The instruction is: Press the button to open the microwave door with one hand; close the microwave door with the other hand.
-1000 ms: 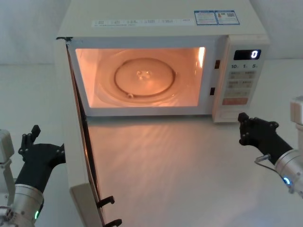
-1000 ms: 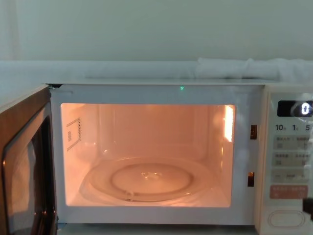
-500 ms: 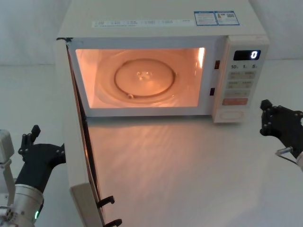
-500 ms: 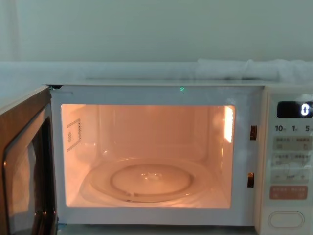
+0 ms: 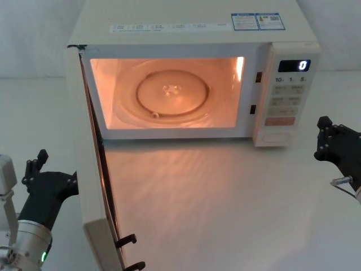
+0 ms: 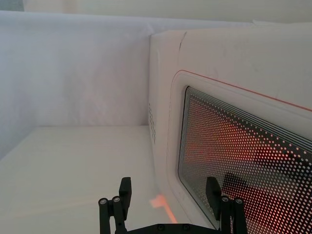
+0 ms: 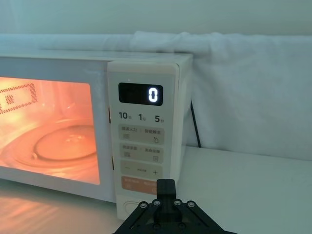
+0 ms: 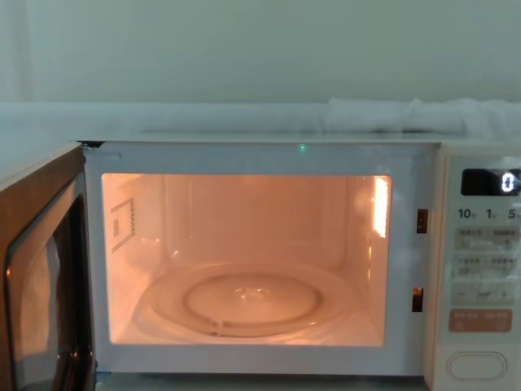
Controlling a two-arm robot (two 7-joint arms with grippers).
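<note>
Right gripper: fingers pressed together into one tip, hovering above the bench near its right edge, off to the right of the microwave's control panel and apart from it.
Left gripper: fingers spread, empty, low near the bench's left front corner, just beside the outer face of the microwave door; one finger shows against the dotted glass window, and contact cannot be told.
Microwave door: swung fully open toward the front, hinged at the oven's left side, brown inner face turned to the cavity.
Button: wide pill-shaped cream key at the bottom of the control panel, under the orange-red key, untouched.
Cavity: lit orange, with the glass turntable on its floor.
Display: reads 0.
</note>
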